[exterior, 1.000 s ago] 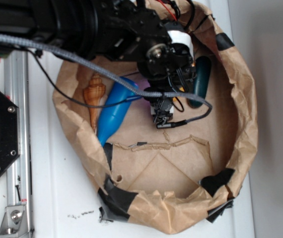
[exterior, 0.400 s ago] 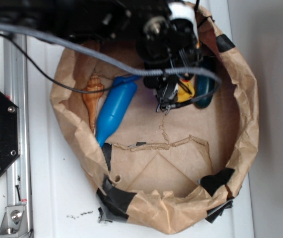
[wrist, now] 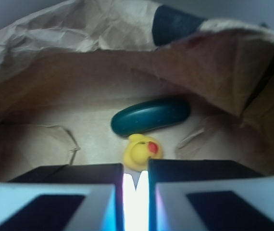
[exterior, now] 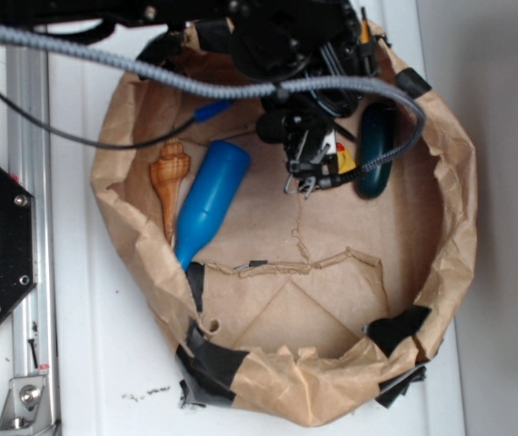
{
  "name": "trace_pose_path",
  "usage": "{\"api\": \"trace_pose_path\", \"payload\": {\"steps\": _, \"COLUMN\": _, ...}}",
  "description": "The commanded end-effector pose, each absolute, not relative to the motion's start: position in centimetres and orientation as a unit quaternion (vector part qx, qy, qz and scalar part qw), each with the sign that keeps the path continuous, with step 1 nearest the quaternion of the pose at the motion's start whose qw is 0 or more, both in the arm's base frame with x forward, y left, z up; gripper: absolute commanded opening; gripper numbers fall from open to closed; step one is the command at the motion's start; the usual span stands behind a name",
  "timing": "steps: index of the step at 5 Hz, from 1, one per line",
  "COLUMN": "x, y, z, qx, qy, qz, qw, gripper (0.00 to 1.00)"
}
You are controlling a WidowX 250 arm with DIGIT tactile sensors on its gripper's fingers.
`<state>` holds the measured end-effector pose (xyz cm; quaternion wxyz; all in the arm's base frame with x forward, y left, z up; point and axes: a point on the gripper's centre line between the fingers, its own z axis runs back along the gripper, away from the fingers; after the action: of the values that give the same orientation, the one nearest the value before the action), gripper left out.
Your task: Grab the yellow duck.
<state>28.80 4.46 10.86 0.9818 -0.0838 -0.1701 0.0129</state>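
Observation:
The yellow duck (wrist: 142, 151), small with a red-orange beak, lies on the brown paper floor just beyond my fingertips, touching a dark green oblong object (wrist: 150, 115). From outside, only a sliver of the duck (exterior: 343, 162) shows beside the black arm. My gripper (wrist: 135, 175) points down at the paper, its jaws drawn together with a thin bright slit between them and nothing in it. In the exterior view the gripper (exterior: 303, 182) hangs left of the duck, whose lower edge is hidden behind the finger ends.
A crumpled brown paper bag wall (exterior: 450, 227) rings the work area. Inside lie a blue bottle (exterior: 209, 200), a tan seashell (exterior: 168, 177) and the dark green object (exterior: 373, 150). A grey cable loops over the arm. A metal rail (exterior: 27, 227) runs at left.
The arm and gripper have moved toward the top of the exterior view, away from the bag's middle. A bit of the yellow duck now shows beside the gripper.

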Motion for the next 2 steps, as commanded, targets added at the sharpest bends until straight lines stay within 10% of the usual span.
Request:
{"api": "trace_pose_path", "payload": {"steps": 1, "x": 28.77, "y": 4.88, "z": 11.22, "qx": -0.068, "qy": -0.194, "qz": 0.012, "qw": 0.979, "gripper": 1.0}}
{"api": "trace_pose_path", "payload": {"steps": 2, "x": 28.66, "y": 4.83, "z": 10.9, "qx": -0.067, "qy": -0.188, "qz": 0.009, "qw": 0.98, "gripper": 1.0}}
